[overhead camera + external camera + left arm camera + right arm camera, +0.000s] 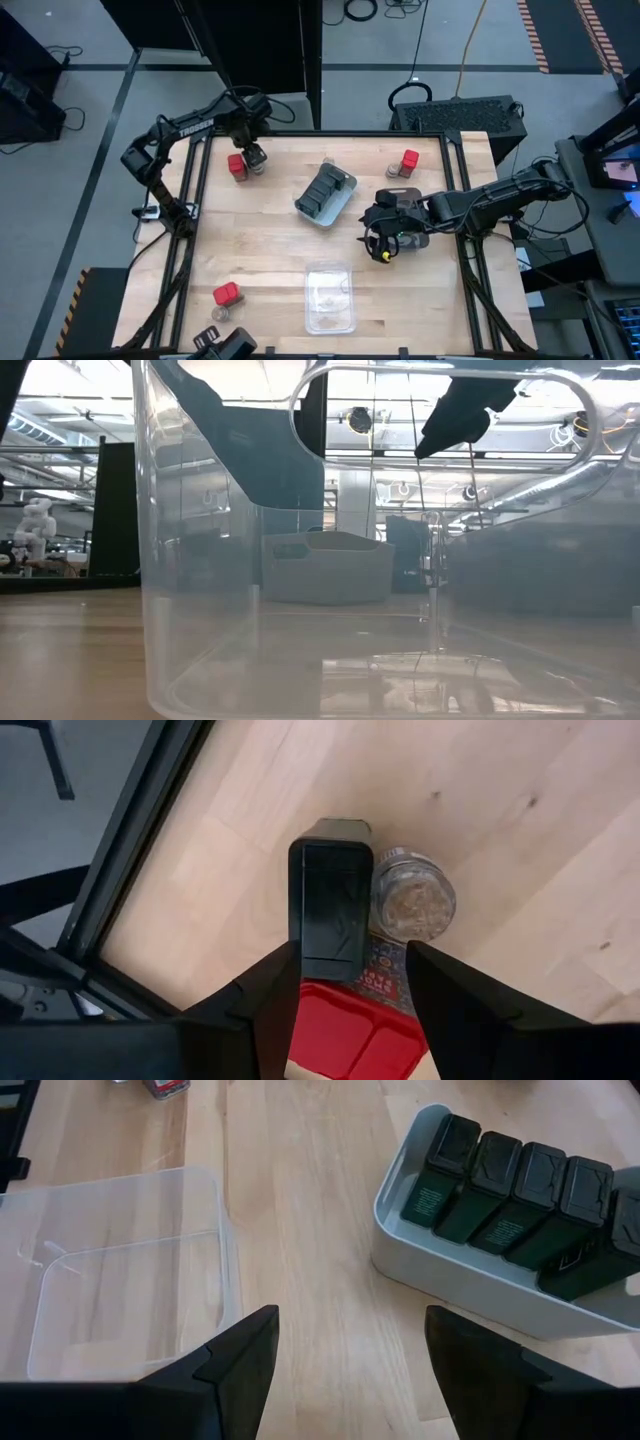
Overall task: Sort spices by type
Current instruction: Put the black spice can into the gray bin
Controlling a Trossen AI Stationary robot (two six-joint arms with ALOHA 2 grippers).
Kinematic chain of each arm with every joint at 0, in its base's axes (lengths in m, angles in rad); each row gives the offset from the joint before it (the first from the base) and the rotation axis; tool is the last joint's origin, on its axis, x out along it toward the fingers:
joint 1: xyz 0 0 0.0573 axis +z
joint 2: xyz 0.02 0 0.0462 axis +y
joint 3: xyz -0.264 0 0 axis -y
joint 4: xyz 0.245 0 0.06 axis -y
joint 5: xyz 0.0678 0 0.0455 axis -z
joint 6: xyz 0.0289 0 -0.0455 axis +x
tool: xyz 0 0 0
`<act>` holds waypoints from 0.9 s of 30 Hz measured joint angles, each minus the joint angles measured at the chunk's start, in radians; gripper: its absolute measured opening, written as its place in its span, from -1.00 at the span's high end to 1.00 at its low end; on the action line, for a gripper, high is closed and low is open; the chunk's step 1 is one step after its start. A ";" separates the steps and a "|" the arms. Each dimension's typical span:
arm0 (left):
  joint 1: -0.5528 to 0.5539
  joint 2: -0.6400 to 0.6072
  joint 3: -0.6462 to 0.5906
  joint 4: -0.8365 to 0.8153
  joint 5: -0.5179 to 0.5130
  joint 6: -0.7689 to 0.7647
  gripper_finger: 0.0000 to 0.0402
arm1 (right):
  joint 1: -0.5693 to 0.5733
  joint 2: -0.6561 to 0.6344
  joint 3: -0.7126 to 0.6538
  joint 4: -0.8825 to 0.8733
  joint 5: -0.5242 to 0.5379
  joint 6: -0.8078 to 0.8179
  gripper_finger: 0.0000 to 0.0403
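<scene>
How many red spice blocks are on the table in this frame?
3 red blocks: one beside the left pincer, upper left in the high view; one upper right; one lower left. The arms may hide others.

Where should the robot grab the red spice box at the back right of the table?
Probably from above, pinching the flat sides of the red spice box. It stands upright with a round jar close beside it, so fingers should close across the faces away from the jar.

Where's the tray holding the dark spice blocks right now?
In the high view the grey tray sits mid-table, angled, holding a row of dark blocks. The right gripper is just to its right, the clear tray below it.
</scene>
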 joint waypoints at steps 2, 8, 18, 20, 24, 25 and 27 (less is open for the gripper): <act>0.000 0.000 0.000 -0.001 0.000 0.000 0.06 | 0.000 0.000 0.000 0.000 0.000 0.000 -0.18; -0.007 0.000 0.000 0.016 -0.156 -0.019 0.06 | 0.000 0.000 0.000 0.000 0.000 0.000 -0.18; -0.008 0.000 0.000 0.078 -0.164 -0.013 0.06 | -0.001 0.000 0.000 0.008 0.000 0.000 -0.18; -0.008 0.000 0.000 0.078 -0.163 -0.008 0.06 | -0.001 0.000 0.000 0.009 0.000 0.000 -0.18; -0.008 0.000 0.000 0.079 -0.162 -0.010 0.06 | -0.001 0.000 0.000 0.009 0.000 0.000 -0.18; -0.008 0.000 0.000 0.081 -0.162 -0.020 0.06 | -0.001 0.000 0.000 0.009 0.000 0.000 -0.18; -0.008 0.000 0.000 0.085 -0.157 -0.036 0.06 | -0.001 0.000 0.000 0.009 0.000 0.000 -0.18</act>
